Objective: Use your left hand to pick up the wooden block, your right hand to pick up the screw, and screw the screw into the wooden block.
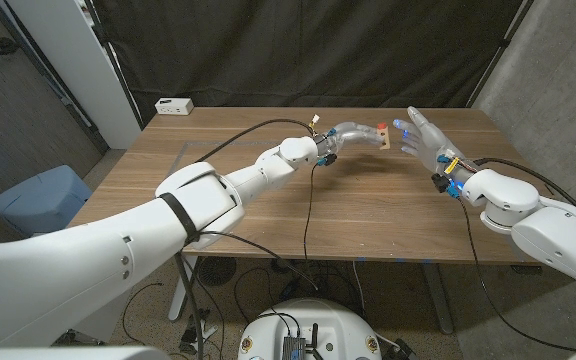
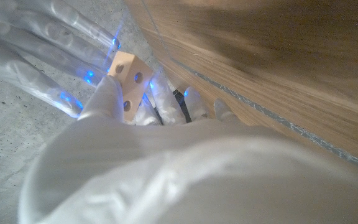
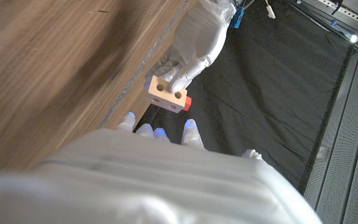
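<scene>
In the head view we find even, moderately bright overhead lighting; the bench (image 1: 268,200) shows soft shadows beneath both arms, and the black backdrop (image 1: 308,50) stays dark. Focus is sharp, with mild curvature toward the edges. In the left wrist view we see strong blur; the left hand (image 2: 135,106) is overexposed, with blue glows on its fingers. In the right wrist view the near foreground is soft, while the wooden block (image 3: 168,93) is clear.
</scene>
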